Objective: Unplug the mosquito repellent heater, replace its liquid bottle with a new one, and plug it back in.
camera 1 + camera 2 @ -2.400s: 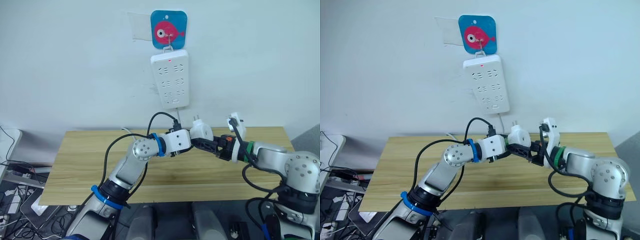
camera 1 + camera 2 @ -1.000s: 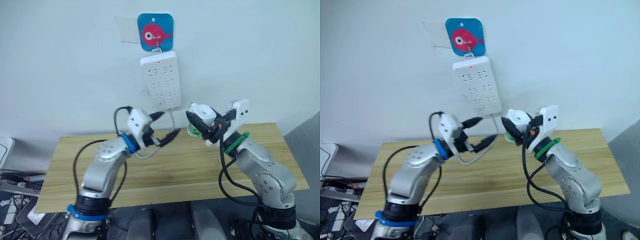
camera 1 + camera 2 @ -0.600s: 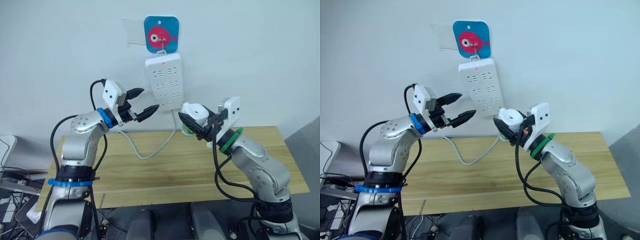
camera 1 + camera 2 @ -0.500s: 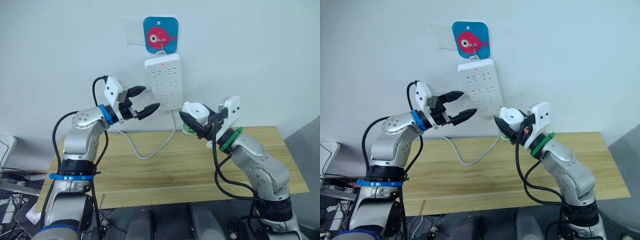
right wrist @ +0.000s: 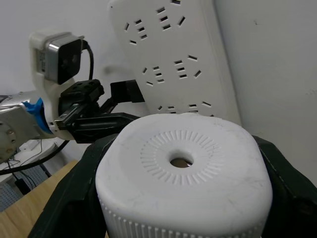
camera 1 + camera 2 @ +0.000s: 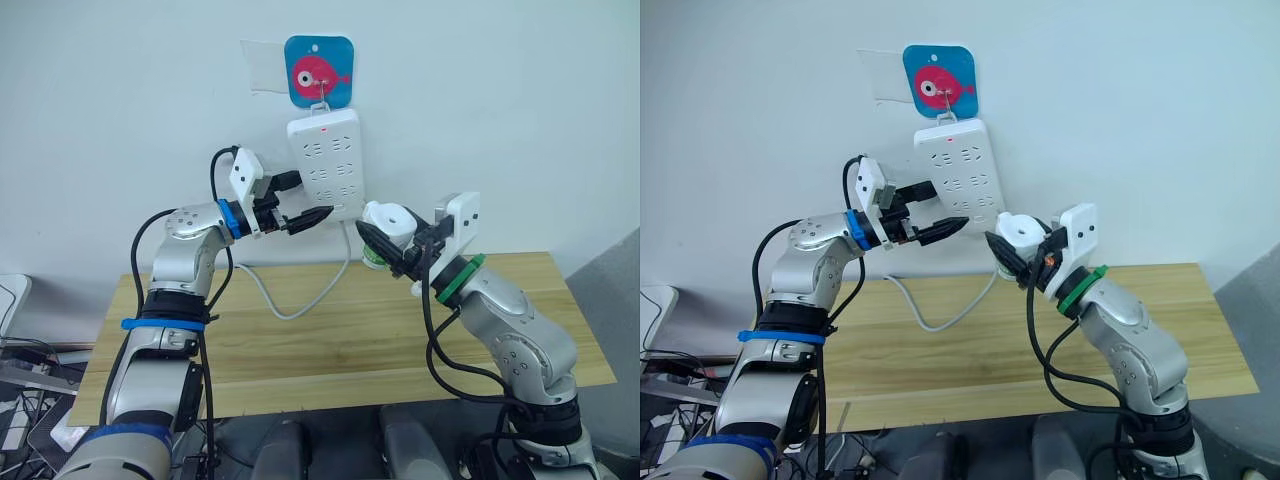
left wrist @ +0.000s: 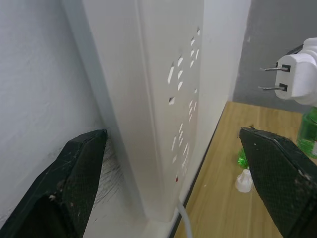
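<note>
mosquito repellent heater (image 6: 388,222) is up in the air, clamped in the right gripper (image 6: 400,248) jaws, prongs aimed toward the wall-hung power strip (image 6: 327,163). left gripper (image 6: 300,205) jaws spread wide around the strip's lower edge, above the bench (image 6: 330,340).
</note>
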